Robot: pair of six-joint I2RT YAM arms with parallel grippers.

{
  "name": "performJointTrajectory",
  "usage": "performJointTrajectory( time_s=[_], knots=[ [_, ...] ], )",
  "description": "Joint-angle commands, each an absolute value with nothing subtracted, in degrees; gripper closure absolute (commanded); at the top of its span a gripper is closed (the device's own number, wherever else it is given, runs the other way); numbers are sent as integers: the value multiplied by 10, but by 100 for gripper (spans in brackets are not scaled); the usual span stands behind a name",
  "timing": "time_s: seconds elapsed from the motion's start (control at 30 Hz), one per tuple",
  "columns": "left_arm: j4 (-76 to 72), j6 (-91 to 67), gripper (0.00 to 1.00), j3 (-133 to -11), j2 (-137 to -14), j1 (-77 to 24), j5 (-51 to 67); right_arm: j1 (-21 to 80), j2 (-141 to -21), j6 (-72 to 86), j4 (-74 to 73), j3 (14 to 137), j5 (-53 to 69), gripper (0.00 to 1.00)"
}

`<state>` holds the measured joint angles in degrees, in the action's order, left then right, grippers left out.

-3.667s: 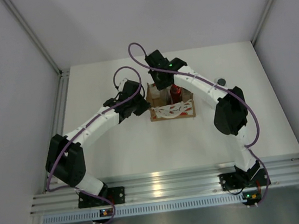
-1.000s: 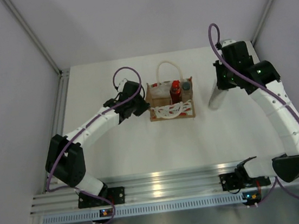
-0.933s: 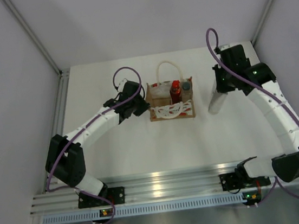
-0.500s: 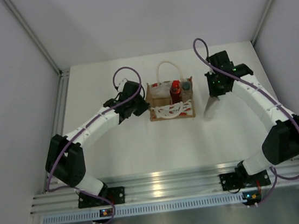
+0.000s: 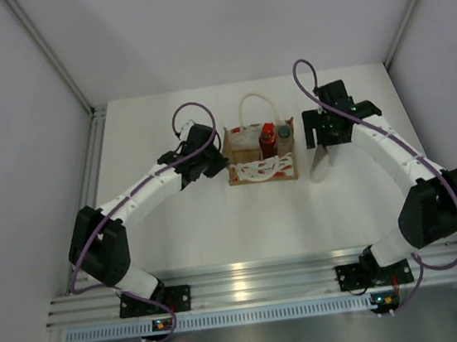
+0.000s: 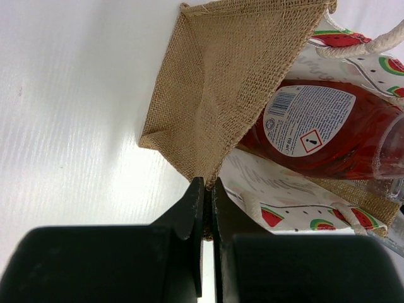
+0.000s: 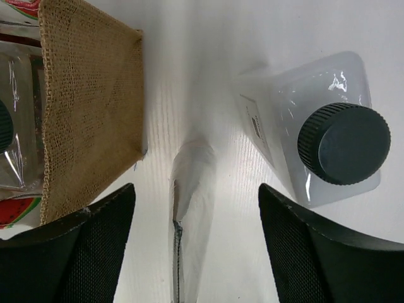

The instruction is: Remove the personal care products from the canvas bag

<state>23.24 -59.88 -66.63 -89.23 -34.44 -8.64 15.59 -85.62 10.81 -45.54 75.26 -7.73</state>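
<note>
The canvas bag point(image 5: 262, 167) stands mid-table. My left gripper point(image 6: 208, 189) is shut on the bag's burlap left edge point(image 6: 221, 95); from above the left gripper point(image 5: 217, 161) sits at the bag's left side. Inside the bag are a red bottle point(image 5: 268, 138) with a white label point(image 6: 303, 126) and a dark-capped clear bottle point(image 5: 284, 132). Right of the bag, my right gripper point(image 7: 196, 196) is open around a slim pale tube point(image 5: 319, 164), its fingers point(image 7: 95, 246) clear of the tube. A white bottle with a dark grey cap point(image 7: 344, 144) stands on the table beside the tube.
The white table point(image 5: 217, 214) is bounded by grey walls at the left, right and back, with a metal rail point(image 5: 251, 285) along the near edge. The bag's white rope handle point(image 5: 254, 105) loops toward the back.
The right arm swung right from over the bag with the pale tube, brought it down beside the bag and opened its jaws. The left arm and bag have not moved.
</note>
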Motion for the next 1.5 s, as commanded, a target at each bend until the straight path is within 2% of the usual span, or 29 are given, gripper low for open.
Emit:
performJointTrajectory(
  time_s=[0.0, 0.3, 0.53, 0.7, 0.93, 1.47],
  knots=[
    [254, -587, 100, -656, -870, -340, -117, 149, -834, 111, -421, 772, -90, 24],
    [253, -589, 100, -653, -861, -340, -120, 177, -793, 113, -428, 842, -63, 25],
    [254, -588, 100, -656, -863, -339, -120, 257, -825, 108, -428, 906, -76, 26],
    [253, -591, 100, -658, -867, -340, -121, 314, -880, 144, -428, 961, -133, 37],
    [254, -598, 100, -659, -868, -339, -121, 394, -955, 191, -428, 1002, -212, 45],
    [253, -596, 100, -653, -866, -339, -127, 396, -1041, 203, -429, 1020, -243, 52]
  ],
)
